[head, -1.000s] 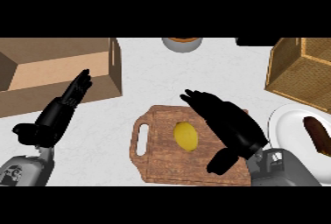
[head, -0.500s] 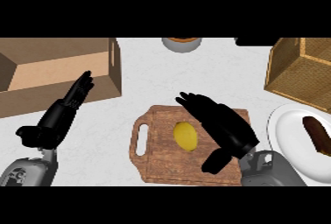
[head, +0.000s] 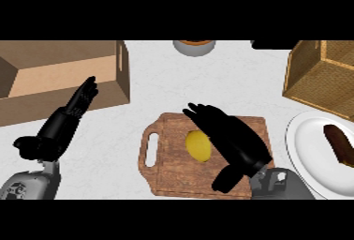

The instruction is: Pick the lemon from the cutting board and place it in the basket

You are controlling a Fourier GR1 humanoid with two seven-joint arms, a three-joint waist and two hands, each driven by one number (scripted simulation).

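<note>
Right hand (head: 232, 140) is hovering just beside the lemon (head: 198, 146) lying mid-board (head: 166, 173), fingers straight and holding nothing, so I'd drop it lower and wrap around the lemon's middle before heading for the basket (head: 321, 75).

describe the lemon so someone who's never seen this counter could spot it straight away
Find the brown wooden cutting board with a handle slot, low in the middle of the white counter. The lemon lies near the board's centre, just left of the black right robot hand. It is the only yellow oval thing on the counter.
</note>
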